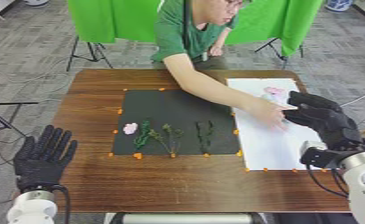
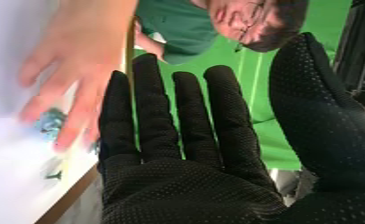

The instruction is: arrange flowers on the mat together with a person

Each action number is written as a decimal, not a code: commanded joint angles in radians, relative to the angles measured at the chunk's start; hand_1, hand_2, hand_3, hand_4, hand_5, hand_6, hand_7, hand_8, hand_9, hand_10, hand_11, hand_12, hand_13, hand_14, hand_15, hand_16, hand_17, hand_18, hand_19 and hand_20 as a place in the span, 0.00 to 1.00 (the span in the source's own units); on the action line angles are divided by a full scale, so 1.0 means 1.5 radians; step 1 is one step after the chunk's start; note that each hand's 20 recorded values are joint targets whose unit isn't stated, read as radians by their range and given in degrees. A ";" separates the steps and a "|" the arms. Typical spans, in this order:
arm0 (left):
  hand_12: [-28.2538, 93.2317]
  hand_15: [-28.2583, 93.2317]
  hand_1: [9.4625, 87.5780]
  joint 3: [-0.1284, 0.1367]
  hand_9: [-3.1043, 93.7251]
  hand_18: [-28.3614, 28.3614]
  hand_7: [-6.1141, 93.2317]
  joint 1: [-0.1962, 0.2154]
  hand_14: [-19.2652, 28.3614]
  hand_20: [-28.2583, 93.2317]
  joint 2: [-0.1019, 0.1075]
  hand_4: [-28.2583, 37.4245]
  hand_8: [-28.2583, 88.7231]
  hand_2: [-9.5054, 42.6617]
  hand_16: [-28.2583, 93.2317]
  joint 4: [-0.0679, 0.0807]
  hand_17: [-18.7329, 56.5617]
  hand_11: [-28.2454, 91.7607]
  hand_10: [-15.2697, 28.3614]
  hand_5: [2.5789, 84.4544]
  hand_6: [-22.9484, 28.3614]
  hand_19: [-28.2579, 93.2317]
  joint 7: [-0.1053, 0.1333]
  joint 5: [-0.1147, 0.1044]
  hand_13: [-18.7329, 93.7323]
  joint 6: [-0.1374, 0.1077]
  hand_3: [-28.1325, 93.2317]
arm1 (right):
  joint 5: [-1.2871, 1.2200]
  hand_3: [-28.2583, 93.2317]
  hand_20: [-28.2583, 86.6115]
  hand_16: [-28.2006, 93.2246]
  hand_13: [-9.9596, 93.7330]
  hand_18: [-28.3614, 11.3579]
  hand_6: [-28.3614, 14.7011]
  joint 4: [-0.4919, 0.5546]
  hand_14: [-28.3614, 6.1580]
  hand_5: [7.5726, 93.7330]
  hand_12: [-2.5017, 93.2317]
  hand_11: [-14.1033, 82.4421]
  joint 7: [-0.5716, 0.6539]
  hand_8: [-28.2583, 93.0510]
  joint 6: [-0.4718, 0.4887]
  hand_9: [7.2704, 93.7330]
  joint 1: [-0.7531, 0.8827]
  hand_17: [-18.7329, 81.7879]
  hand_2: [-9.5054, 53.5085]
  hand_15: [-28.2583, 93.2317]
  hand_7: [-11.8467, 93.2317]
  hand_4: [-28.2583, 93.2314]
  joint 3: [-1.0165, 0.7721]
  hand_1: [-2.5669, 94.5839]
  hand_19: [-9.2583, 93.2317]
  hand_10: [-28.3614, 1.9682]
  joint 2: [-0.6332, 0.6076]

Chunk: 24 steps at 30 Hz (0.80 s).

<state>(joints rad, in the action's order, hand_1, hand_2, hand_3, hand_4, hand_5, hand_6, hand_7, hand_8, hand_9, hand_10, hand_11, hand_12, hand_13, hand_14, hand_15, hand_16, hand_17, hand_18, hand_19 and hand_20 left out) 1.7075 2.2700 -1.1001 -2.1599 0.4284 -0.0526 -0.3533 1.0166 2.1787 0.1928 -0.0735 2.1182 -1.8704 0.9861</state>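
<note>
Fingers only slightly spread on left hand (image 1: 42,165), beside table (image 1: 187,185). On black mat (image 1: 183,107): one pink flower (image 1: 130,128), one leafy sprig (image 1: 143,135), forked greenery (image 1: 170,139), count unclear, two thin stems (image 1: 204,138); all greenery lengthwise near-to-far. Over white sheet (image 1: 272,152): person's hand (image 1: 267,113), blue flower (image 2: 50,121) beneath. Right hand (image 1: 319,116): fingers straight, parted.

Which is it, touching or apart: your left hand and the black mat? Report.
Apart. The head view shows bare brown tabletop between the left hand and the black mat.
</note>
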 commanded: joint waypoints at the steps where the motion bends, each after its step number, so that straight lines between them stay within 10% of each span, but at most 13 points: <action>1: 0.29 0.55 0.26 0.000 0.51 0.78 0.22 0.013 0.75 0.32 -0.011 0.00 0.15 0.49 0.15 -0.003 0.16 0.43 0.67 0.61 0.61 0.60 0.000 -0.006 0.47 -0.011 0.86 | 0.018 0.88 0.39 0.42 0.51 0.26 0.61 0.008 0.43 0.42 0.18 0.25 0.020 0.12 -0.019 0.40 0.003 0.32 0.04 0.36 0.30 0.00 0.003 0.43 0.52 0.56 0.001; 24: 0.29 0.56 0.26 -0.003 0.51 0.78 0.23 0.007 0.75 0.32 -0.002 0.00 0.15 0.49 0.15 0.002 0.16 0.44 0.67 0.61 0.61 0.60 0.001 -0.016 0.48 -0.012 0.86 | 0.021 0.88 0.39 0.41 0.51 0.25 0.60 0.007 0.42 0.43 0.17 0.25 0.046 0.12 -0.007 0.40 0.006 0.32 0.05 0.38 0.30 0.00 0.008 0.44 0.57 0.55 0.010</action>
<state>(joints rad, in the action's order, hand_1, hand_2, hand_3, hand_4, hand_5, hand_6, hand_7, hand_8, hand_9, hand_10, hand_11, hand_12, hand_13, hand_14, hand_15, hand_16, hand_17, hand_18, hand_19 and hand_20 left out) 1.7078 2.2724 -1.1043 -2.1611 0.4310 -0.0675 -0.3628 1.0442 2.1896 0.2561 -0.0852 2.1178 -1.8641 0.9915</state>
